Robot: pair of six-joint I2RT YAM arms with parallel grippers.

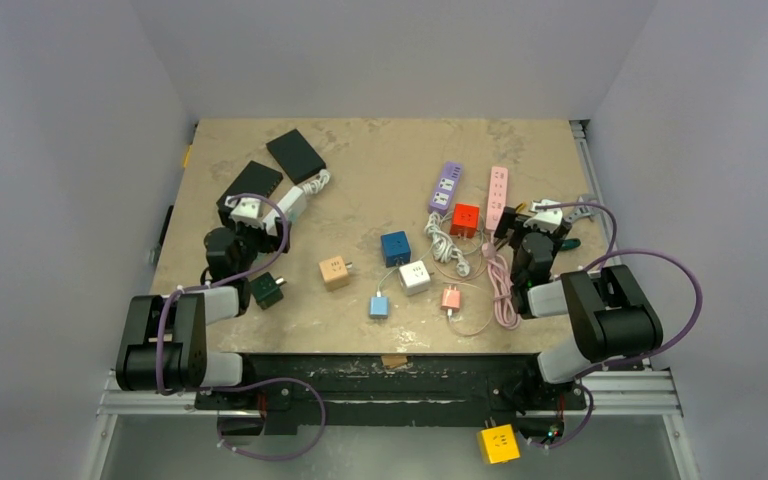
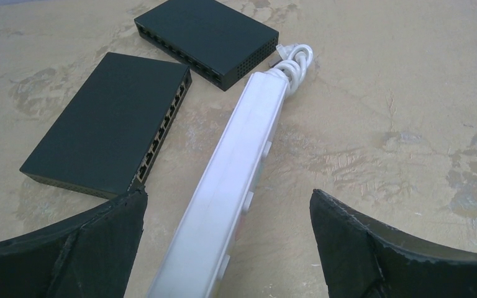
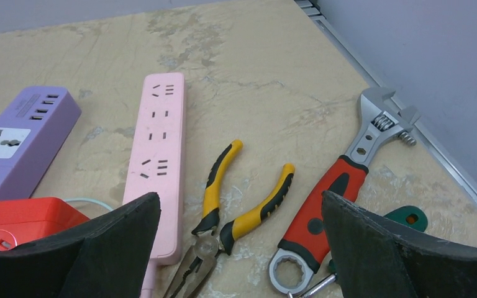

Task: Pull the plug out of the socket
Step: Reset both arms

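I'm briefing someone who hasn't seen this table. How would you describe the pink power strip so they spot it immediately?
On the far right of the table, ahead of the right gripper, a long strip lies between the purple power strip and the yellow-handled pliers. That pink power strip is the only pink one, and narrower than its purple neighbour.

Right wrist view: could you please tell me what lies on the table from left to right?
Purple power strip → pink power strip → yellow-handled pliers → red-handled adjustable wrench.
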